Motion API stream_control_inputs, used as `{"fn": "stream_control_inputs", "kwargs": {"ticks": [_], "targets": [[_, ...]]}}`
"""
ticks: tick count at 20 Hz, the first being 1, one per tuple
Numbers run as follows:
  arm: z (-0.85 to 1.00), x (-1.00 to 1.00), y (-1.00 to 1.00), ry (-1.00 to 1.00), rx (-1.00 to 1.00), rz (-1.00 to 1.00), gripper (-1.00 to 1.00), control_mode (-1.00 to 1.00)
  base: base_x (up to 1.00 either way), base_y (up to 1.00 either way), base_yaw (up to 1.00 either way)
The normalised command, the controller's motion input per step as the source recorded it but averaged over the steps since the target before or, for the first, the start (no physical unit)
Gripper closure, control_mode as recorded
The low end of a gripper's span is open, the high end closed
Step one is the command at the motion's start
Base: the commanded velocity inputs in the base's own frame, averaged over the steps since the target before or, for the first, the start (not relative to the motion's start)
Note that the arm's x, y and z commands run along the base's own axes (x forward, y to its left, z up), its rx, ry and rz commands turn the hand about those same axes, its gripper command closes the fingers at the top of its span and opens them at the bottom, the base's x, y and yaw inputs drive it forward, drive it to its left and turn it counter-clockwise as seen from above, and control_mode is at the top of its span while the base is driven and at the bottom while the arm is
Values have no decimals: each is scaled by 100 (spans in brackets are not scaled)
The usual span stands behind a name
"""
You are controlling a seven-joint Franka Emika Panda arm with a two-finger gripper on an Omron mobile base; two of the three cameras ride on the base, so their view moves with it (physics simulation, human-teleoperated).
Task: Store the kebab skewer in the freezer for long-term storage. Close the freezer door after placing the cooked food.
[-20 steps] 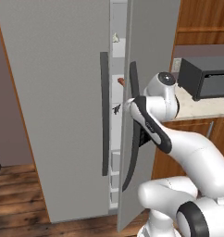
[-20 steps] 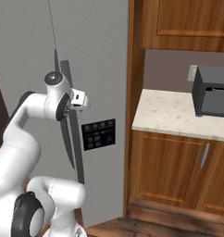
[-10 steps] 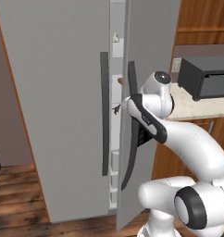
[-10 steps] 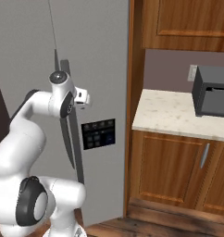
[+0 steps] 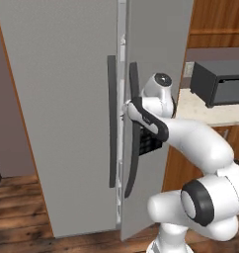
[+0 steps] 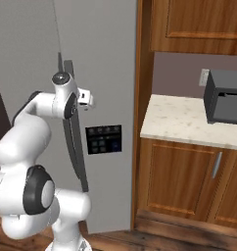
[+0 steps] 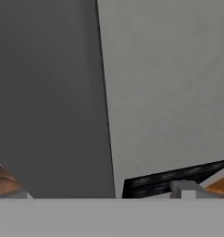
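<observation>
Freezer door [image 5: 156,59] slightly ajar, narrow gap at its edge, tool [image 5: 125,109] spread apart beside dark handle [image 5: 134,128], holding nothing.

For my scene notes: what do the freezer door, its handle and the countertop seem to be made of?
Freezer door: probably painted or brushed metal; flat, matte light grey.
Handle: likely dark plastic or coated metal; smooth, near-black.
Countertop: stone-like, perhaps granite or laminate; pale, speckled surface.

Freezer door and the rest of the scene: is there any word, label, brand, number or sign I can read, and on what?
None is readable.
The black dispenser panel on the freezer door carries small pale marks, too small and blurred to read.
The microwave shows no lettering.
</observation>
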Motion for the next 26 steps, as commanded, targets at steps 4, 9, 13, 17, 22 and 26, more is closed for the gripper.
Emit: {"fn": "stream_control_inputs", "kwargs": {"ticks": [4,9,13,17,22,26], "targets": [[-2,41,0,0,0,0,-100,-100,0,0,0],[0,29,0,-5,0,0,-100,-100,0,0,0],[0,33,0,-8,0,0,-100,-100,0,0,0],[0,34,0,-11,0,0,-100,-100,0,0,0],[0,39,0,-11,0,0,-100,-100,0,0,0],[0,42,0,-4,0,0,-100,-100,0,0,0]]}}
